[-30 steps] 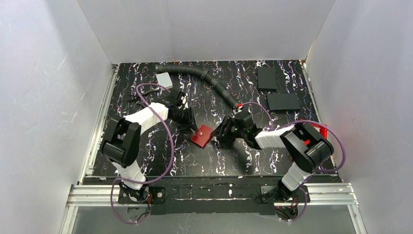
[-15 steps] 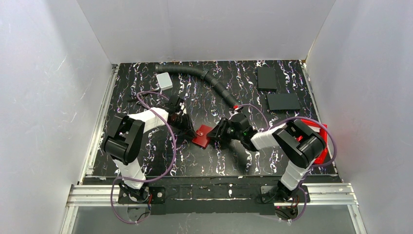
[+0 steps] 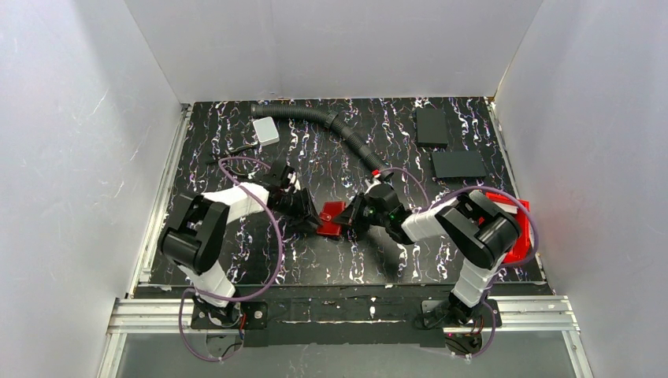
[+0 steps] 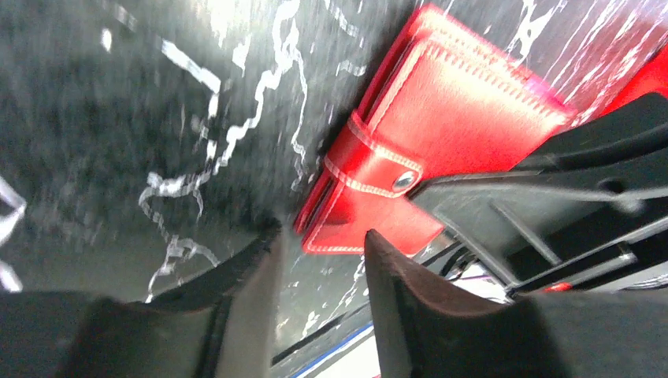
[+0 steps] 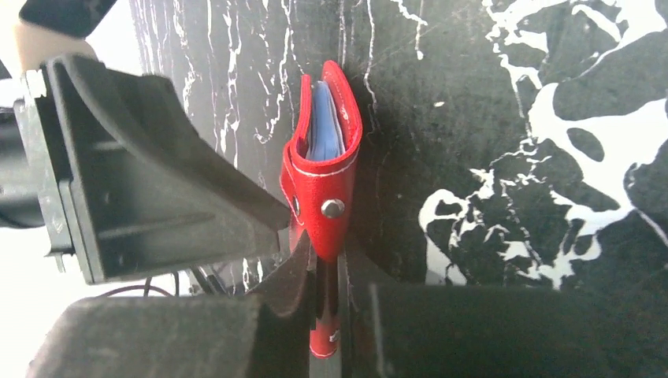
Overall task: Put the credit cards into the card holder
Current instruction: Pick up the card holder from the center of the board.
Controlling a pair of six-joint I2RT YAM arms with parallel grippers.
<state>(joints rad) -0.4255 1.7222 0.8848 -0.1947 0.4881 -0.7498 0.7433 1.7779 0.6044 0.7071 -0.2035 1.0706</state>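
The right tool [image 5: 329, 282] pinches the red card holder [image 5: 327, 185], which is tipped up on edge at the middle of the marbled surface [image 5: 488, 94] with pale blue credit cards [image 5: 323, 130] tucked inside. The left tool [image 4: 319, 264], its fingers slightly spread and holding nothing, sits just beside the holder's corner.

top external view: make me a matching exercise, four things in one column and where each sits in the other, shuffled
Things:
1. card holder
2. grey-white card
3. black slabs
4. red bin

Places:
A. far right area
B. right edge, near side, partly behind an arm
C. far left area
D. middle

Pairs: 1-D, 2-C, 3-A, 4-B
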